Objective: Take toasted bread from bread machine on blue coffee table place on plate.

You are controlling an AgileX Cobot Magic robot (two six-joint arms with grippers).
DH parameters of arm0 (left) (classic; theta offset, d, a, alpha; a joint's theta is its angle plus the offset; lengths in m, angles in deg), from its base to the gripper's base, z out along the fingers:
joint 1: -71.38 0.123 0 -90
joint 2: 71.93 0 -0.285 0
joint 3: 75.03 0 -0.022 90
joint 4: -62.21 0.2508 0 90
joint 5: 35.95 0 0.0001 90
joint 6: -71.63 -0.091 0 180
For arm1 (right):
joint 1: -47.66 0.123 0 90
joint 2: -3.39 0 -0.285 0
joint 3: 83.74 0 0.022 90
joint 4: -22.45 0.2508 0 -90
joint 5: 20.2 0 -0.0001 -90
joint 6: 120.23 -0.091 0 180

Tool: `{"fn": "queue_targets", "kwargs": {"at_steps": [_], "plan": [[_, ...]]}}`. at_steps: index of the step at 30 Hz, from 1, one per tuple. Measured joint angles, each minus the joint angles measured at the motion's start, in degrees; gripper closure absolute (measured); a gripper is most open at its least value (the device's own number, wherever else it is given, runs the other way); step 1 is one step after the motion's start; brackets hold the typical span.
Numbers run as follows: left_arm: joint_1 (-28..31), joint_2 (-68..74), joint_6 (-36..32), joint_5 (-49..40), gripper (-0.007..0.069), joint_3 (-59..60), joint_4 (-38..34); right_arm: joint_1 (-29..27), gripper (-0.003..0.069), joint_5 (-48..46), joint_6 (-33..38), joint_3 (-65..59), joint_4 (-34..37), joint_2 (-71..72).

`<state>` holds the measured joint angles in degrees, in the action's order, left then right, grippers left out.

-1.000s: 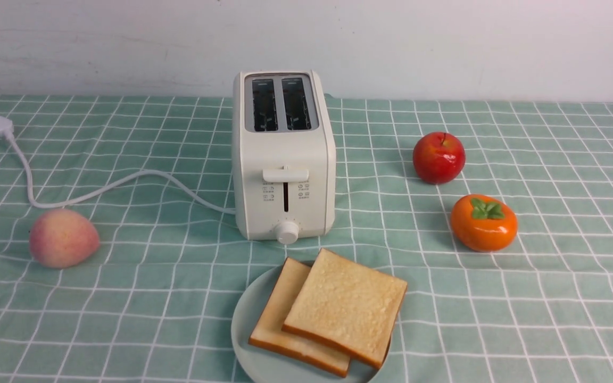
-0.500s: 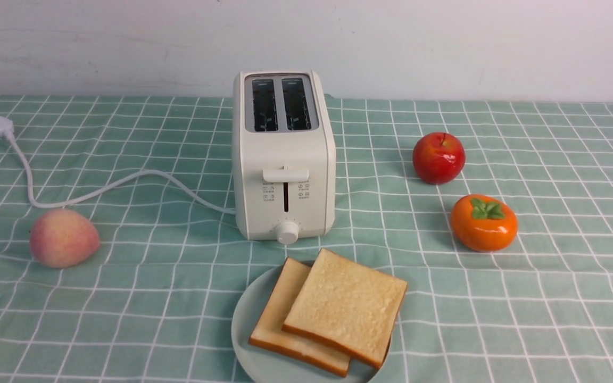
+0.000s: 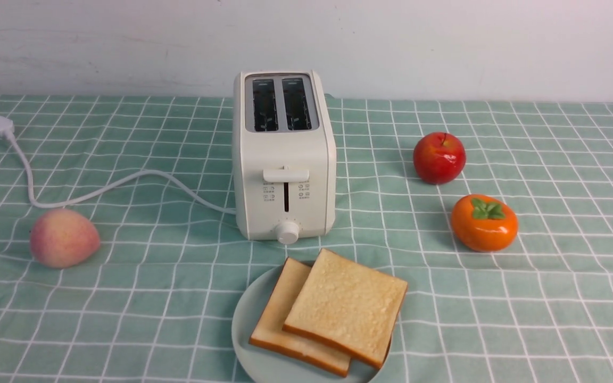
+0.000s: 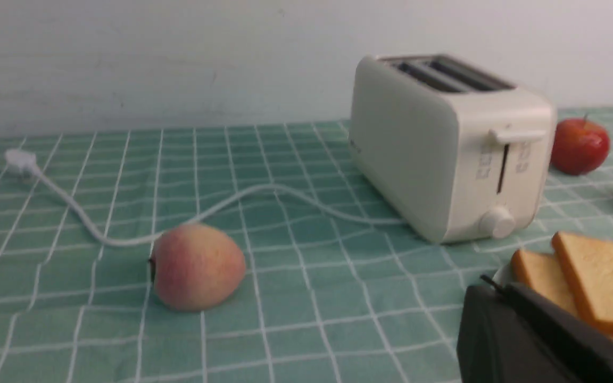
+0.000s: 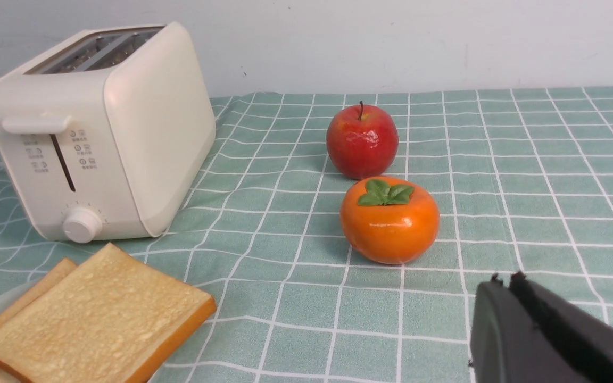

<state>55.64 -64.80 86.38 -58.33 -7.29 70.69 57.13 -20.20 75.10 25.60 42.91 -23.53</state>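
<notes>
Two slices of toasted bread (image 3: 338,308) lie overlapping on the pale blue-green plate (image 3: 245,324) at the front of the blue coffee table (image 3: 125,298), just before the bread machine (image 3: 284,159). Both slots of the cream-white bread machine look empty. Neither arm shows in the front view. The left wrist view has my left gripper (image 4: 490,287) shut and empty, held well above the table. In the right wrist view my right gripper (image 5: 503,282) is shut and empty, near the front of the cloth, short of the orange fruit.
A peach (image 3: 63,238) lies front left, next to the white cord (image 3: 99,189) that runs to a plug (image 3: 2,126) at the far left. A red apple (image 3: 439,157) and an orange persimmon (image 3: 483,222) sit right of the bread machine. A white wall closes the back.
A dark bit of the left arm at the front view's lower left edge has slipped out of the picture. Toast, plate and fruit have not moved.
</notes>
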Motion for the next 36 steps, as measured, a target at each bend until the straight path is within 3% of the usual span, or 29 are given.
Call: {"fn": "queue_targets", "kwargs": {"at_steps": [4,8,15,36], "plan": [[0.87,0.00,6.94,0.28,0.0638,5.67,0.44,0.00,0.0641,0.00,0.00,0.00,0.00,0.07],[4.74,0.00,9.02,-0.48,0.0638,10.69,-3.22,0.00,0.0637,0.00,0.00,0.00,0.00,0.07],[6.88,0.00,4.74,-0.80,0.0630,11.07,-4.70,0.00,0.0630,0.00,0.00,0.00,0.00,0.07],[4.39,0.00,4.23,-0.69,0.0620,11.07,-4.67,0.00,0.0597,0.00,0.00,0.00,0.00,0.07]]}}
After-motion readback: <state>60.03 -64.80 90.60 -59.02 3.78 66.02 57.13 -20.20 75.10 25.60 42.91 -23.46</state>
